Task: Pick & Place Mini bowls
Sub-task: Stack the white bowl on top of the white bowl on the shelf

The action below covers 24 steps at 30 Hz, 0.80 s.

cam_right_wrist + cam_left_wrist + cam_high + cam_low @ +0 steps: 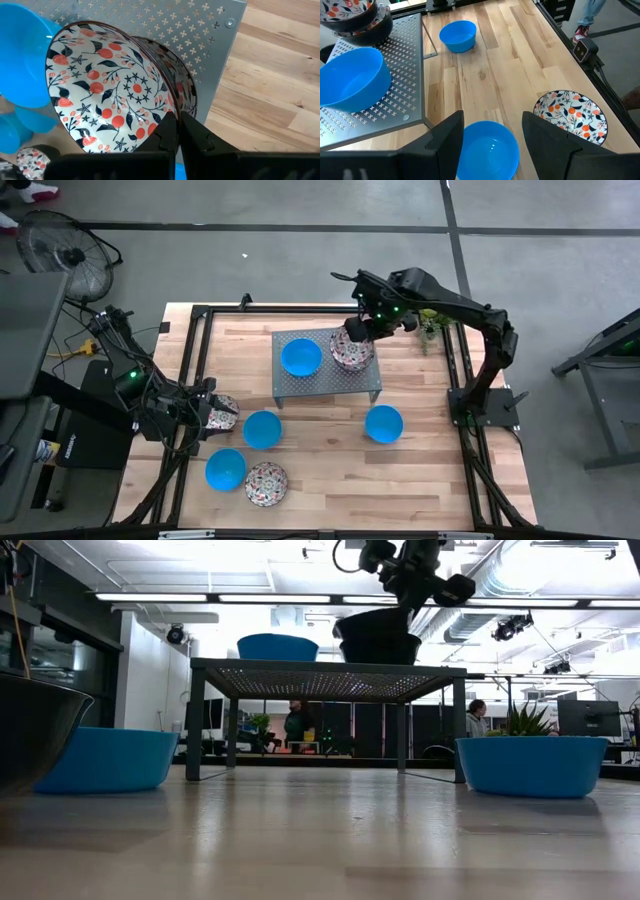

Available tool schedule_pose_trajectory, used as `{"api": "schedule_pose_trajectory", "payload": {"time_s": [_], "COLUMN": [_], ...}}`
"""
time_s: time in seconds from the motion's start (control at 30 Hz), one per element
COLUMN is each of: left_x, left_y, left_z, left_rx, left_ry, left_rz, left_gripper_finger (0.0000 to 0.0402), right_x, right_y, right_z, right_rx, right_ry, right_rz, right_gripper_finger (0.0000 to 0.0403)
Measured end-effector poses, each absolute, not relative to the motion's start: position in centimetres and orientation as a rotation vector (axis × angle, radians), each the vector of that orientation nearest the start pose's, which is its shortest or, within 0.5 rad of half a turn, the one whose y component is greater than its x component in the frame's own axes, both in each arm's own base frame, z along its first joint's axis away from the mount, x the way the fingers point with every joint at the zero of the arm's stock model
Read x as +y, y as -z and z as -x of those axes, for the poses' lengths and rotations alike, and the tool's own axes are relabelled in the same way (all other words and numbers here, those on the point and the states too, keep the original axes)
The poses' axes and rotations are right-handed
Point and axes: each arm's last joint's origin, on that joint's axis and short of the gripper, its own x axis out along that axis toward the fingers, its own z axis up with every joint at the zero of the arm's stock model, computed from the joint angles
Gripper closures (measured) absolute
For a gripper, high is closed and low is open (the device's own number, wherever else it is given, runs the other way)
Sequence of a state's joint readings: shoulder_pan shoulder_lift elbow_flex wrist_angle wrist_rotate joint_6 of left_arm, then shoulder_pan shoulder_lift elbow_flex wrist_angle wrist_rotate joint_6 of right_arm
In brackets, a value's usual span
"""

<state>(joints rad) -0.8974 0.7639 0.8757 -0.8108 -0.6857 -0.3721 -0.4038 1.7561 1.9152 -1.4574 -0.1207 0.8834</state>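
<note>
The grey perforated stand [325, 385] holds a blue mini bowl [301, 357] and two nested floral mini bowls [352, 348]. My right gripper [177, 125] is above that pair, shut on the upper floral bowl [110, 95]. My left gripper [492, 135] is open at the table's left side, with a blue bowl [487, 150] showing between its fingers. The high view shows another floral bowl [224, 414] partly under that gripper. Two more blue bowls [383, 423] [226, 469] and a floral bowl [266, 483] rest on their bases on the table. My right gripper pinches the upper floral bowl's rim [167, 107], one finger inside the bowl and one outside its wall. The fingers come from above, pointing down. The bowl sits nested in the second floral bowl [187, 85], which stands on the stand.
The stand's legs [195, 725] leave open space underneath. Black frame rails [190, 370] run along the table's left, right and far edges. Bare wood lies between the stand and the near bowls. A small plant [432, 328] stands by the far right rail, and people show in the room beyond.
</note>
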Motion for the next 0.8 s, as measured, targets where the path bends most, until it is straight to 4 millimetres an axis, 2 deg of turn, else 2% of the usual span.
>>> {"api": "schedule_pose_trajectory", "payload": {"time_s": [0.2, 0.8], "left_x": [-9.42, -9.42], "left_y": [-31.51, -31.49], "left_z": [-9.86, -9.86], "left_rx": [0.516, 0.518], "left_ry": [0.107, 0.11], "left_rz": [-0.135, -0.135], "left_gripper_finger": [0.0205, 0.0205], "right_x": [-12.36, -12.08], "right_y": [-36.81, -36.76], "right_z": [-30.27, -30.26], "right_rx": [1.093, 1.141], "right_ry": [0.8, 0.765], "right_rz": [-1.089, -0.868], "right_gripper_finger": [0.0403, 0.0403]}}
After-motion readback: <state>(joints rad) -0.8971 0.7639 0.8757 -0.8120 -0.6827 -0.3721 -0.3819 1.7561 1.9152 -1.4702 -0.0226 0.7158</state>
